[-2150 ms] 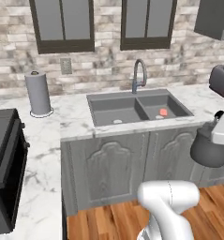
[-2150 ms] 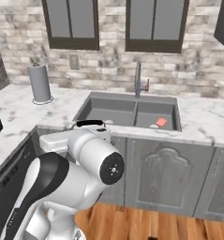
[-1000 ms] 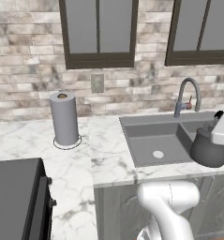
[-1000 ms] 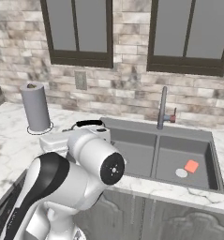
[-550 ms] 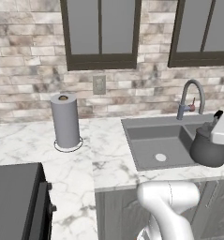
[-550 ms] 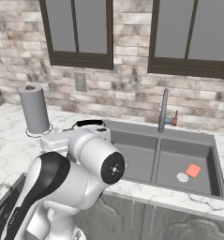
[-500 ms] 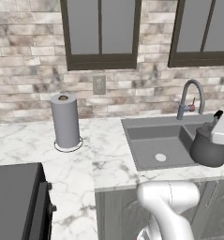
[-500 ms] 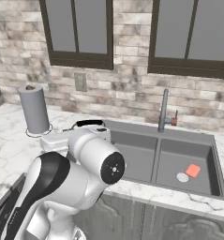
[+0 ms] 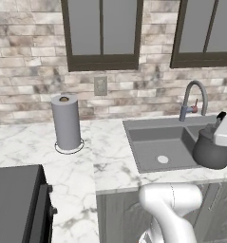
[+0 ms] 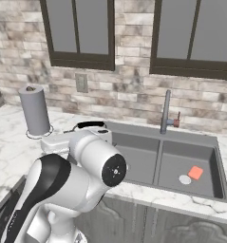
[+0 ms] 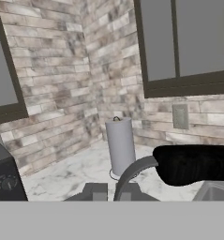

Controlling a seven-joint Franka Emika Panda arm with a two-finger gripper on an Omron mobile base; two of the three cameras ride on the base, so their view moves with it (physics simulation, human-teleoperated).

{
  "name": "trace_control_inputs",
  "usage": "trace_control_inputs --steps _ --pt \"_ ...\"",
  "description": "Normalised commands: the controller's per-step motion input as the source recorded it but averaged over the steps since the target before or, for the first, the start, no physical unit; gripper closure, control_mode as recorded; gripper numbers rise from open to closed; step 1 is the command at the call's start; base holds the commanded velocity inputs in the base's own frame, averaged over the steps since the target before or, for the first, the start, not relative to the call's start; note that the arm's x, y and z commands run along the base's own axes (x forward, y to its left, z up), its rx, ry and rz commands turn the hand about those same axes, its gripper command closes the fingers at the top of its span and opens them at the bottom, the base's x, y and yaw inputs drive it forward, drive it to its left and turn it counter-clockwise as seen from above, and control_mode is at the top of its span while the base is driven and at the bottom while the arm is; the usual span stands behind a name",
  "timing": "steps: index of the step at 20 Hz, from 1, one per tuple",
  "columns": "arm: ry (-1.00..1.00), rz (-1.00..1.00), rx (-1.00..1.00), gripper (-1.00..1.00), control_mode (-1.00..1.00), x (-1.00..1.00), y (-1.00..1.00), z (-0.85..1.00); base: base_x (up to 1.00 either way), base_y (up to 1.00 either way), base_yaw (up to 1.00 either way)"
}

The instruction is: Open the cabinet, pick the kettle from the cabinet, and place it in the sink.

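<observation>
Where the white marble counter (image 9: 105,163) meets the brick backsplash, open surface is seen between the paper towel roll (image 9: 66,122) and the sink (image 9: 153,147), with a wall outlet (image 9: 100,86) above that gap. At the left front edge of the counter a black appliance (image 9: 15,199) is located, well apart from the sink.

The kettle (image 9: 211,149) is held clear of the counter, over the right part of the sink near its front rim in the left base view. The gripper (image 11: 111,192) is closed on the grey arch beside the kettle's black top handle (image 11: 193,164), which is shown large and dark across the hand view, with the grey handle arch curving down to the finger tips.

The sink is divided into two basins. In the left basin only a round drain (image 9: 163,160) is seen. In the right basin a drain and a small orange sponge (image 10: 195,172) are seen lying near each other on the floor. The gooseneck faucet (image 10: 165,114) stands behind the divider.
</observation>
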Motion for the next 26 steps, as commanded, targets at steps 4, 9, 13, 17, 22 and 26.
trace_control_inputs --steps 4,9,13,17,22,26 --pt "0.0 0.0 0.0 1.0 -1.0 0.0 0.0 0.0 0.0 0.0 0.0" --pt "0.0 0.0 0.0 1.0 -1.0 0.0 0.0 0.0 0.0 0.0 0.0" --pt "0.0 0.0 0.0 1.0 -1.0 0.0 0.0 0.0 0.0 0.0 0.0" --pt "0.0 0.0 0.0 1.0 -1.0 0.0 0.0 0.0 0.0 0.0 0.0" --pt "-0.01 -0.01 -0.03 1.0 -1.0 0.18 0.09 -0.03 0.0 0.0 0.0" --pt "0.07 0.0 -0.05 1.0 -1.0 0.45 0.21 -0.04 0.0 0.0 0.0"
